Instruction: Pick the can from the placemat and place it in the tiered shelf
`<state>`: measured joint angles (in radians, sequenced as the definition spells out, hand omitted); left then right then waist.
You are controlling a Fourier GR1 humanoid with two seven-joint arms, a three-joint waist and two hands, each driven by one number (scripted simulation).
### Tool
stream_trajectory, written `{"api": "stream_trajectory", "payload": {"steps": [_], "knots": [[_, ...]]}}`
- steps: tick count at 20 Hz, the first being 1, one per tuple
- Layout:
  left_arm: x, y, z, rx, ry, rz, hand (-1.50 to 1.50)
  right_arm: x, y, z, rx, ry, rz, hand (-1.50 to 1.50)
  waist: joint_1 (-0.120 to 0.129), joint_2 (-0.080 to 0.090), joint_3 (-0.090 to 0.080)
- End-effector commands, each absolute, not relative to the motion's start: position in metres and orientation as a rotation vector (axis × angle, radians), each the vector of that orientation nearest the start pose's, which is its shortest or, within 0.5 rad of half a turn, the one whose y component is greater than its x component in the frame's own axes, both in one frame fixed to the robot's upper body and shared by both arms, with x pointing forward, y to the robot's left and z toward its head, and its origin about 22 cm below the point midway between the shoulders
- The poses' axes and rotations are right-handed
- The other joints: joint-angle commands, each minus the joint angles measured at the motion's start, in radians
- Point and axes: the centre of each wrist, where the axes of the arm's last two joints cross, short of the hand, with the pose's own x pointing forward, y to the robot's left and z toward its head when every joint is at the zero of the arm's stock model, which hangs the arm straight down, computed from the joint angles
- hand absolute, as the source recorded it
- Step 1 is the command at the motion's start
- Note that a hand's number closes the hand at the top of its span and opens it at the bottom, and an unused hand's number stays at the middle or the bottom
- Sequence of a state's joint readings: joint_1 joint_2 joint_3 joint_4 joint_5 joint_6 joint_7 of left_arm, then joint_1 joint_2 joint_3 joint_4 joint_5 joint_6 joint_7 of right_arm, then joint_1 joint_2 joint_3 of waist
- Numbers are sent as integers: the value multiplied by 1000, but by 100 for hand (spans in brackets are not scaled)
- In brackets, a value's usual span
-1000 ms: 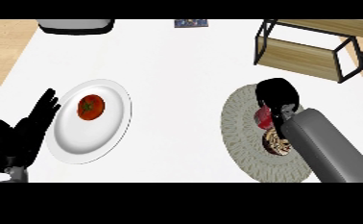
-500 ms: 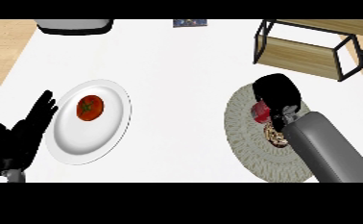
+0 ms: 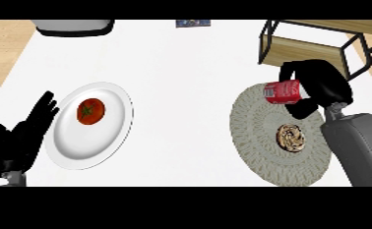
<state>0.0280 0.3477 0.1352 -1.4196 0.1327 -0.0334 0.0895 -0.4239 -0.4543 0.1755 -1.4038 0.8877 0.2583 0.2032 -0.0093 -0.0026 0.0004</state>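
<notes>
Over the far edge of the placemat (image 3: 262, 125), the right robot hand (image 3: 323, 80) is grasping the can (image 3: 282, 91), its fingers and thumb curling round the red body. The can is lying tilted, nearly on its side in the grip, and is sitting between the mat and the tiered shelf (image 3: 309, 46), which is standing just beyond at the tabletop's (image 3: 189, 75) far right. Whether the can is touching the mat is hard to tell, but it is looking lifted.

Judging from this, the pick is done and the carry is under way. The next move is calling for the arm to travel on toward the shelf, turn the can upright or at least level it, bring it in through the open black frame onto one of the wooden tiers, and only then let go. The frame's posts are standing close to the path, so the approach is needing some clearance.

At the left edge, the left robot hand (image 3: 29, 134) is resting open beside the plate (image 3: 87, 144), taking no part.

Counting what is showing: one can, one placemat, one tiered shelf, one white plate carrying one tomato (image 3: 91, 111), one round brown patterned disc (image 3: 292, 138) lying on the mat, one grey vessel (image 3: 75, 25) at the far left edge, and two hands.
</notes>
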Motion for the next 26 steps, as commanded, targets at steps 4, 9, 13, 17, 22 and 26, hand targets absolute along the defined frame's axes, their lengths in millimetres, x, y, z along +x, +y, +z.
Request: {"api": "stream_trajectory", "payload": {"steps": [4,9,13,17,22,26], "knots": [[214,358,-11,280,-1320,-40,0,300,-308,159,-918,-1388,1004,150,-8,-5,-1],[229,362,0,273,-1328,-21,0,284,-325,196,-757,-1521,785,150,-18,-5,-1],[222,366,8,284,-1335,-39,0,260,-337,234,-757,-1570,648,150,-7,-5,-1],[226,354,-14,263,-1335,-30,0,235,-334,279,-809,-1618,619,150,-6,-2,-2],[230,343,-4,264,-1312,-31,0,232,-336,319,-863,-1658,514,150,8,0,-1],[211,357,-6,254,-1324,-65,0,241,-353,353,-1000,-1612,493,150,22,2,-1]]}}
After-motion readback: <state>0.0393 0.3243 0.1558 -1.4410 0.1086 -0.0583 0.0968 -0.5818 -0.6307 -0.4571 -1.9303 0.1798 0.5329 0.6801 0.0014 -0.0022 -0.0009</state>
